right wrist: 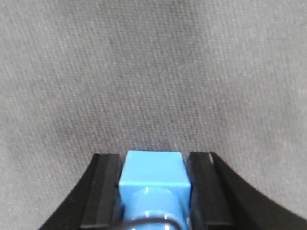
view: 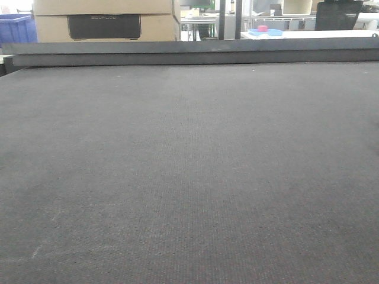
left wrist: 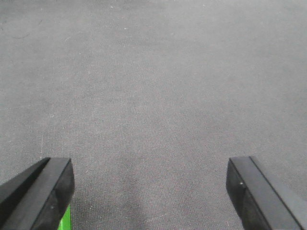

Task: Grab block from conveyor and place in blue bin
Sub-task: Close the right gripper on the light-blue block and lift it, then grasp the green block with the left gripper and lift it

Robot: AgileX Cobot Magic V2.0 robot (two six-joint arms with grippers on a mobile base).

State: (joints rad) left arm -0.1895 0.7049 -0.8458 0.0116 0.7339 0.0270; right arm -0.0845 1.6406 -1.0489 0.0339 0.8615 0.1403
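In the right wrist view the bright blue block point(right wrist: 153, 168) sits clamped between the two black fingers of my right gripper point(right wrist: 153, 167), which is shut on it just above the dark grey conveyor point(right wrist: 153, 72). In the left wrist view my left gripper point(left wrist: 151, 184) is open, its fingertips point(left wrist: 53, 184) wide apart over bare belt point(left wrist: 153, 86) with nothing between them. The front view shows only the wide belt point(view: 189, 177) and its dark rail point(view: 189, 53); neither gripper nor the block appears there. A blue bin point(view: 16, 28) stands past the rail at the far left.
A cardboard box point(view: 106, 21) stands behind the rail at the back left. A small pink block on a light blue plate point(view: 265, 30) rests on a white table at the back right, among shelving and a dark pole point(view: 238, 18).
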